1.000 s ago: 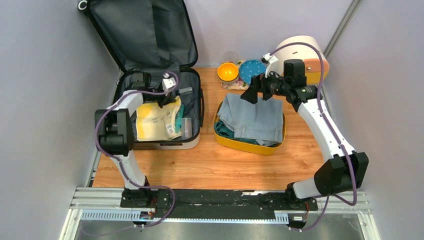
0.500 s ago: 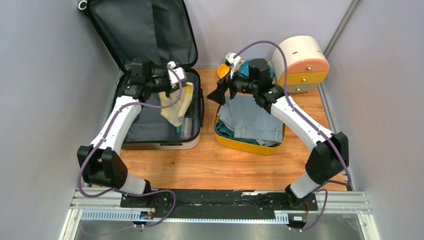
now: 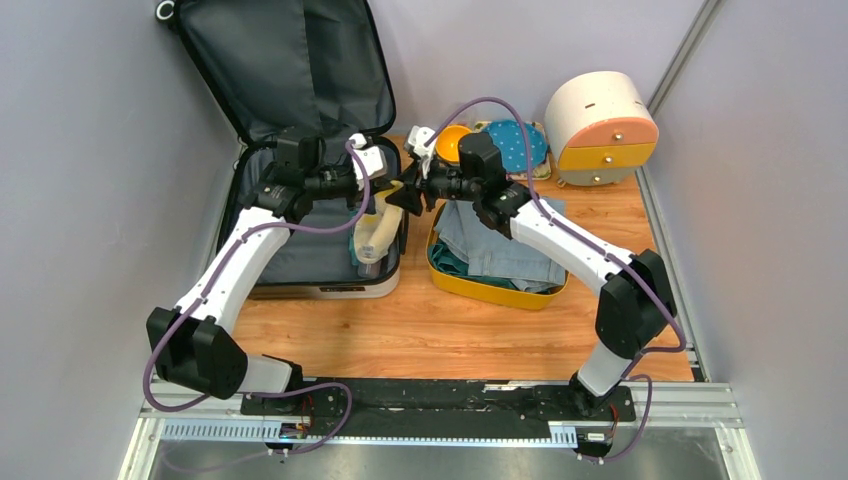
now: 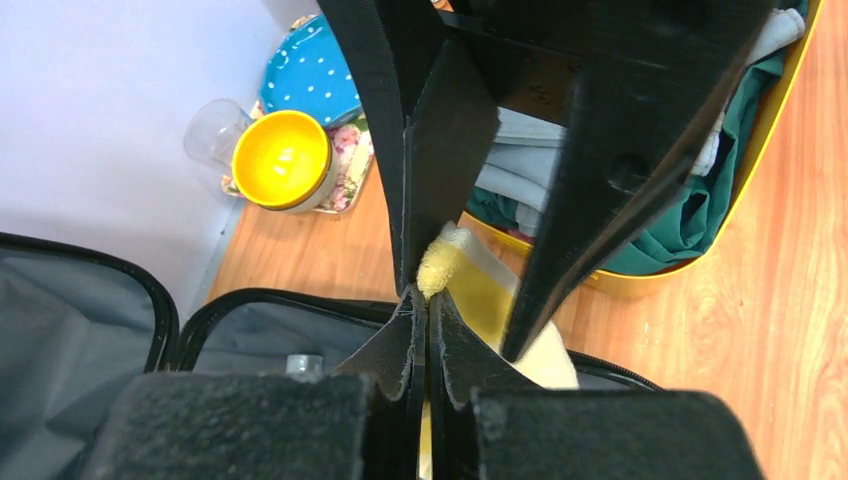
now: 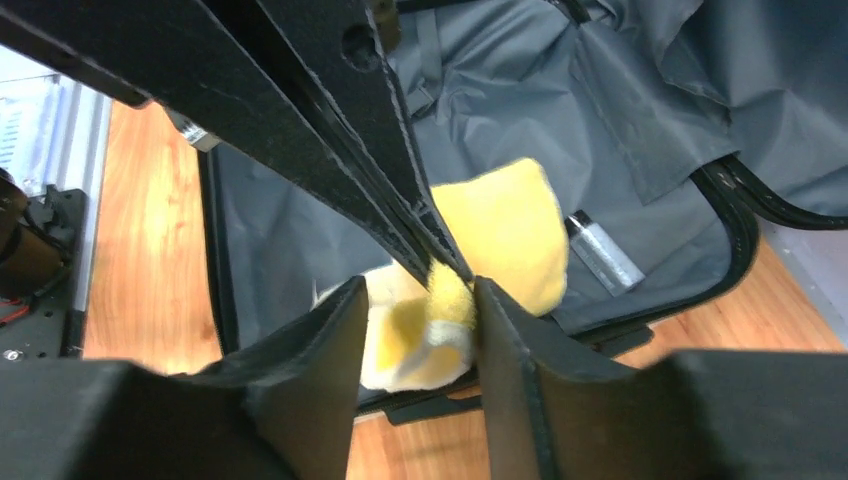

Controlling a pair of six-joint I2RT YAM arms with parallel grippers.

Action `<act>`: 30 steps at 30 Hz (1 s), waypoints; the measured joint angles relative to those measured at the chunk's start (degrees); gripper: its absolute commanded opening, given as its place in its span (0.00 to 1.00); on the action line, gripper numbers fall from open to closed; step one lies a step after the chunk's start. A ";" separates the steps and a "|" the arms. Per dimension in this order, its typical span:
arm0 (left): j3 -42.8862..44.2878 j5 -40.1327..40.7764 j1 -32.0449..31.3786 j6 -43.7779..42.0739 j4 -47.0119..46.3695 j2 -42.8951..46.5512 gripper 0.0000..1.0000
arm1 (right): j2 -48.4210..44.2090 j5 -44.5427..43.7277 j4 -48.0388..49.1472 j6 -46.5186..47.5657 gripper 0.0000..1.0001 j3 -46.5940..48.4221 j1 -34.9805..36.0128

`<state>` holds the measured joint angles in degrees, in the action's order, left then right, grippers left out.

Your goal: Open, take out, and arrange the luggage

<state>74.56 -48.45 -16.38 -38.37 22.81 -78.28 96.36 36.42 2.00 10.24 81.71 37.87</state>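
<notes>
The luggage (image 3: 300,262) lies open at the back left, its lid (image 3: 280,60) propped up and its dark grey lining (image 5: 600,100) showing. A yellow and cream cloth (image 3: 372,235) hangs over the case's right edge. My left gripper (image 4: 428,292) is shut on the cloth's top corner (image 4: 445,262). My right gripper (image 5: 420,290) faces it tip to tip, jaws apart on either side of that same corner (image 5: 450,300); the right finger (image 5: 510,340) touches the cloth, the left one stands off. A small clear bottle (image 5: 598,250) lies in the case.
A yellow bin (image 3: 497,290) holding folded jeans (image 3: 505,240) sits right of the case. Behind it are a yellow bowl (image 3: 455,142), a blue dotted plate (image 3: 515,145), a clear glass (image 4: 210,130) and a round drawer box (image 3: 600,120). Grey walls close in on both sides.
My left gripper lifted the yellow cloth out of the case and carried it right. My right arm swung left from above the bin to meet it, its jaws narrowing round the cloth.
</notes>
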 measured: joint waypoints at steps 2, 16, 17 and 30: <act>-0.20 0.20 0.00 0.70 -0.17 0.02 0.00 | 0.00 -0.96 -0.96 1.11 0.04 0.00 0.02; 0.07 -1.20 2.29 -0.48 3.74 1.22 0.79 | -10.91 -3.54 -16.59 11.08 0.00 -2.91 -4.26; -0.98 -1.31 2.97 -0.94 3.72 1.51 0.79 | -12.85 -3.56 -17.42 11.93 0.00 -4.02 -4.66; -22.03 -4.11 6.91 -3.41 -3.52 1.57 0.70 | -18.25 -3.78 -22.58 15.13 0.00 -10.64 -4.57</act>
<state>52.53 -52.56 -9.47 -41.78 19.29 -76.71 78.11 32.64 -20.58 25.36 71.07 33.30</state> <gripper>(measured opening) 0.699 0.019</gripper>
